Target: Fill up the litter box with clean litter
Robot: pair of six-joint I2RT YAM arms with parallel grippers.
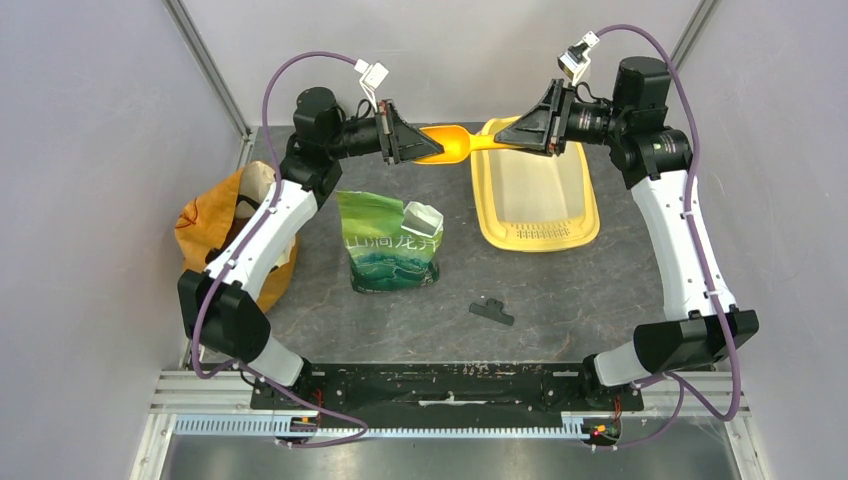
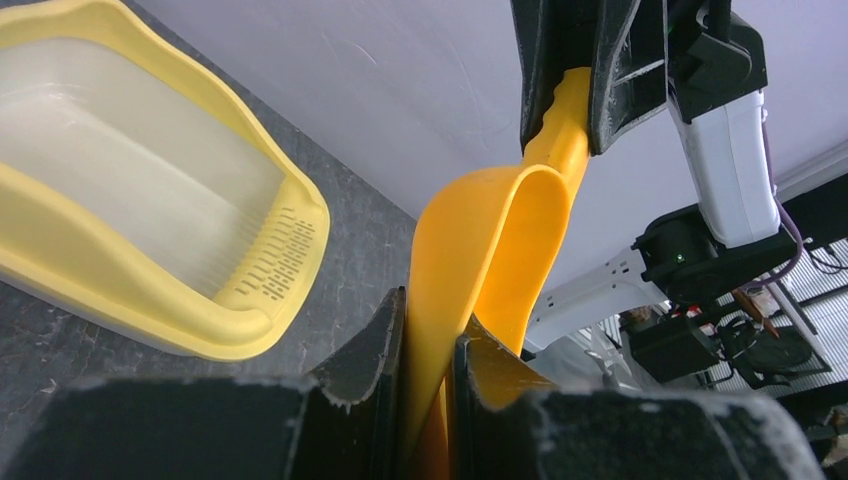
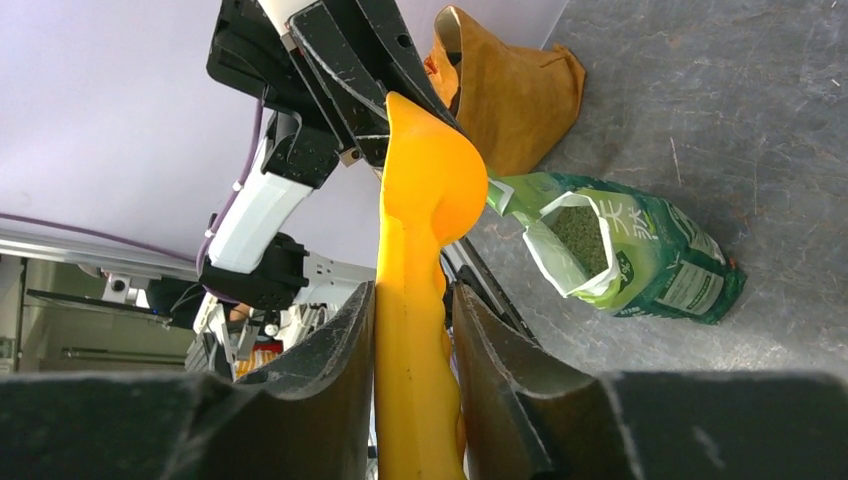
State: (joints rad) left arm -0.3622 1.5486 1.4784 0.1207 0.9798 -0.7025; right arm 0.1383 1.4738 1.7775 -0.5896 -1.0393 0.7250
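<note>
The yellow litter box [image 1: 592, 222] lies at the back right of the table, its pale basin bare; it also shows in the left wrist view [image 2: 300, 215] with its slotted grille. No pile of clean litter shows. An orange scoop [image 1: 455, 143] hangs in the air between both grippers, left of the box. My left gripper [image 1: 425, 143] is shut on the scoop's bowl wall [image 2: 480, 250]. My right gripper [image 1: 505, 135] is shut on the scoop's handle [image 3: 415, 300].
A green printed pouch [image 1: 390, 245] stands open mid-table, greenish granules showing in its mouth [image 3: 578, 232]. An orange-yellow bag [image 1: 215, 225] sits at the left edge. A small black part [image 1: 492, 312] lies near the front.
</note>
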